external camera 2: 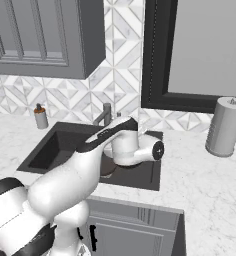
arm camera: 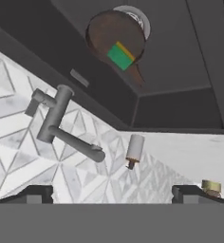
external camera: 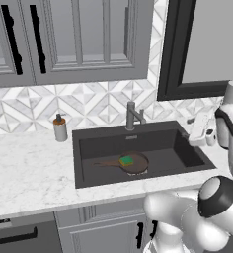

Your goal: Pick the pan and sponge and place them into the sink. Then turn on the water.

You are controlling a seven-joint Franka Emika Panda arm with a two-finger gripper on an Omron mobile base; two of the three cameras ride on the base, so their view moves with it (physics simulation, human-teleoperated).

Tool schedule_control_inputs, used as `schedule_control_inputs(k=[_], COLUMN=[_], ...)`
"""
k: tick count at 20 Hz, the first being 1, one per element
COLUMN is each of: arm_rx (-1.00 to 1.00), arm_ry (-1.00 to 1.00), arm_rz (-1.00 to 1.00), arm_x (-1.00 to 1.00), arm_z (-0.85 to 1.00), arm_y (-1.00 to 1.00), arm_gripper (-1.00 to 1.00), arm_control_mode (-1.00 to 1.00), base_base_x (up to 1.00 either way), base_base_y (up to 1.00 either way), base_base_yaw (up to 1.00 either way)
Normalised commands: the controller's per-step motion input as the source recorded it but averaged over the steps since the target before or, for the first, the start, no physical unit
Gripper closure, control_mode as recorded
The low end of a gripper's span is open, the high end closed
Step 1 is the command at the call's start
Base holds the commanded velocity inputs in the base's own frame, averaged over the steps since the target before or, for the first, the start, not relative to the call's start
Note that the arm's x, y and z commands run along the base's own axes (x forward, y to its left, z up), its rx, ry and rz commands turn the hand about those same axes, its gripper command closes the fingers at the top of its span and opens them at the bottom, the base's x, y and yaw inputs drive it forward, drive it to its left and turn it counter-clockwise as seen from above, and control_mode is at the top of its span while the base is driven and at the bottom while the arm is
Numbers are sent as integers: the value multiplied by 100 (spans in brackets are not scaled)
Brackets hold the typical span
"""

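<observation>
Nearest the base, the white arm reaches forward over the front rim of the sink (external camera: 84,163); its gripper (arm camera: 112,193) stands wide and holds nothing, the two dark fingertips (arm camera: 35,193) far apart at the bottom of the hand view.

Inside the sink, the pan (external camera: 134,163) lies on the basin floor over the round drain, its long handle pointing toward the sink's left wall; the sponge (external camera: 126,160) rests green side up on the pan, touching it. Both objects thus appear delivered, and the remaining step is judged to be turning on the water.

Behind the sink, at the middle of its back rim, the faucet (external camera: 134,116) rises with a spout bent out toward the basin and a small lever (arm camera: 37,102) on its side; left of the sink's back corner stands a soap dispenser (external camera: 60,128); well to the right of the sink stands a grey canister (external camera 2: 224,126).

The risk now lies at the faucet: the lever is small and close to the backsplash, so wide jaws arriving off line could knock the spout sideways instead of moving the lever, or the hand could scrape the tiled wall; a glancing push might slip off the lever and leave the water off.
</observation>
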Motion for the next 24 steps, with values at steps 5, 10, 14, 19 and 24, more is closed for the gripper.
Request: schedule_control_inputs(k=[5,10,14,19,24], arm_rx=[19,18,16,9,0], arm_ry=[0,0,-1,-5,-7], arm_rz=[0,0,0,-1,0], arm_x=[45,44,40,38,34], arm_z=[-22,-7,-7,-7,-3], arm_y=[0,2,8,14,22], arm_gripper=[-100,-100,-100,-100,-100], arm_control_mode=[-100,-100,-100,-100,-100], base_base_x=[0,0,0,0,0], base_base_y=[0,0,0,0,0], base_base_yaw=[0,0,0,0,0])
